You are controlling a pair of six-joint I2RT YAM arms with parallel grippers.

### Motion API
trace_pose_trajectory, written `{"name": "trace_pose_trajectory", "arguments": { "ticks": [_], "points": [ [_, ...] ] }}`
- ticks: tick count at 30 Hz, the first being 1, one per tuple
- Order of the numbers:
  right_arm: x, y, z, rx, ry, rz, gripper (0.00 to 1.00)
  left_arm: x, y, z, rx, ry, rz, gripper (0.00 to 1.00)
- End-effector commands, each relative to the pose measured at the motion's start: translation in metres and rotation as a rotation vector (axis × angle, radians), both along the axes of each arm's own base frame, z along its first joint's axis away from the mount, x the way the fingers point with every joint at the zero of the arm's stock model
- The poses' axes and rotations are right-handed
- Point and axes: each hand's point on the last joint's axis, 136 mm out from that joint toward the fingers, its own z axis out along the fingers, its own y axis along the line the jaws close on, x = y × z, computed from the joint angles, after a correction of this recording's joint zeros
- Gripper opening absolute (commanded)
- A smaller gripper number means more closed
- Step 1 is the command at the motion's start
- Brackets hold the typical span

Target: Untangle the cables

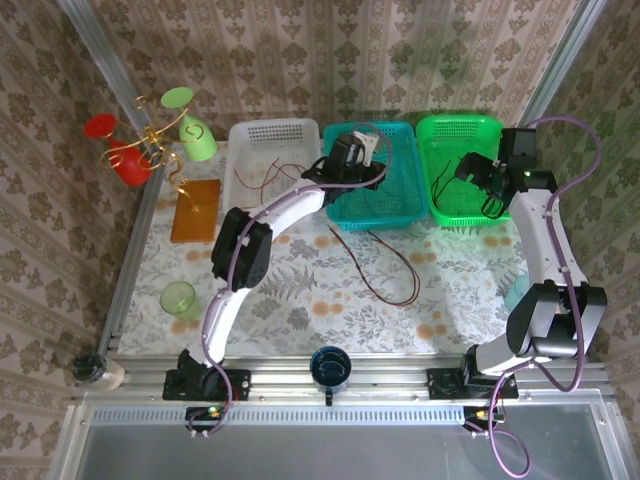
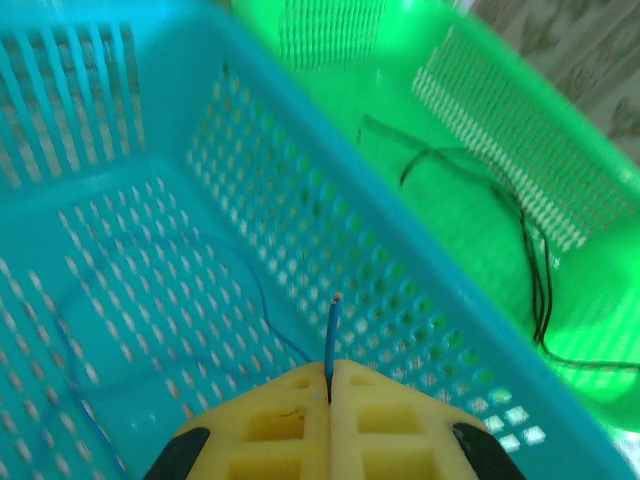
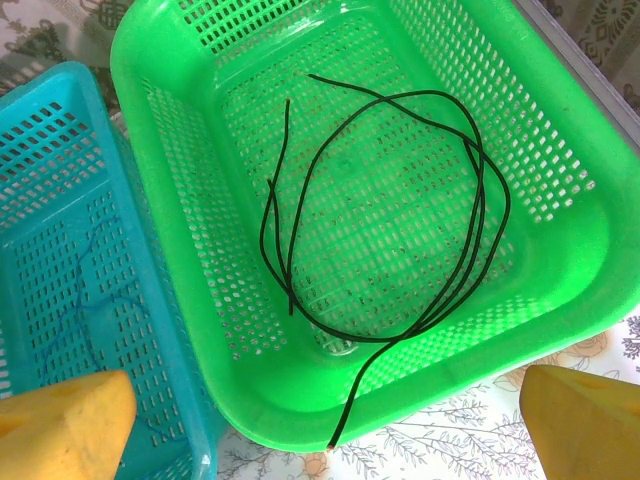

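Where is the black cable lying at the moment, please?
In the right wrist view the black cable lies coiled inside the green basket, right of the teal basket, one end hanging over its rim.

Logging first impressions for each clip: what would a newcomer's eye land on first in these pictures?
Three bright baskets line the far side of the table: a white basket, a teal basket and a green basket. In the green basket a black cable lies coiled, one end hanging over its rim. The left gripper is shut on the tip of a blue cable above the teal basket, and red cables sprawl on the table before it.
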Motion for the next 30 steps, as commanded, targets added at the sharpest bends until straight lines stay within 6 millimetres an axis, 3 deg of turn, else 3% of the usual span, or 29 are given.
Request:
{"name": "trace_pose_trajectory", "arguments": {
  "ticks": [1, 6, 8, 11, 14, 19, 23, 26, 30],
  "points": [
    [-0.005, 0.001, 0.001, 0.007, 0.013, 0.009, 1.0, -0.006, 0.003, -0.02, 0.065, 0.171, 0.025, 0.0],
    [-0.011, 0.001, -0.016, 0.018, 0.072, -0.002, 0.99, -0.014, -0.001, -0.05, 0.142, 0.285, 0.004, 0.01],
    [-0.015, -0.001, -0.025, 0.006, 0.11, -0.01, 0.98, -0.016, -0.003, -0.052, 0.149, 0.279, 0.004, 0.28],
    [-0.021, -0.007, -0.045, -0.016, 0.204, -0.024, 0.96, -0.016, -0.004, -0.044, 0.146, 0.257, 0.005, 0.44],
    [-0.025, -0.007, -0.066, -0.011, 0.283, -0.019, 0.89, -0.015, -0.006, -0.023, 0.118, 0.215, 0.002, 0.54],
    [-0.025, 0.003, -0.093, 0.04, 0.368, 0.019, 0.71, -0.013, -0.008, 0.042, 0.06, 0.072, 0.0, 0.66],
    [-0.026, 0.012, -0.104, 0.07, 0.381, 0.044, 0.59, -0.016, -0.004, 0.089, 0.026, -0.02, 0.001, 0.71],
    [-0.025, 0.017, -0.106, 0.081, 0.382, 0.06, 0.56, -0.018, 0.001, 0.106, 0.027, -0.057, 0.007, 0.73],
    [-0.023, 0.025, -0.11, 0.103, 0.392, 0.085, 0.51, -0.018, 0.008, 0.112, 0.04, -0.067, 0.015, 0.73]
  ]
}}
